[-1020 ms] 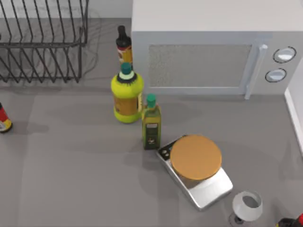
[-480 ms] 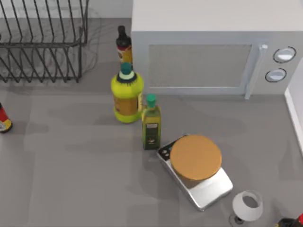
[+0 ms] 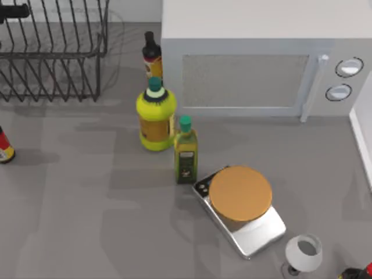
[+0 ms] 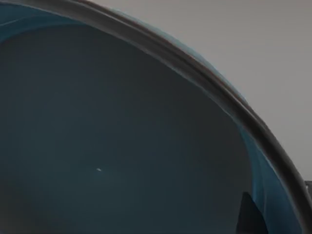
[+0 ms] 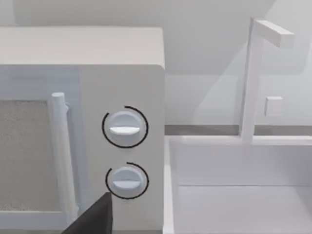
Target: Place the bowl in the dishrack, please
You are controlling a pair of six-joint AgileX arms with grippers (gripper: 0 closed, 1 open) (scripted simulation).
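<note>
No legible text; bottle labels [image 3: 186, 160] unreadable.

The bowl [image 4: 122, 146] is cut off by the left wrist view's edges, so that its grey-blue inside and part of the rim are seen. The dishrack [image 3: 55, 52] is cut by the top view's upper and left edges. A red bottle [image 3: 4, 148] is half cropped at the left edge, another [image 3: 357, 272] at the lower right corner.

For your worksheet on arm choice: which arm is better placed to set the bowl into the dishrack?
Left. Its wrist view is close against the bowl, and the dishrack stands at the table's left; the right wrist view faces the microwave.
</note>
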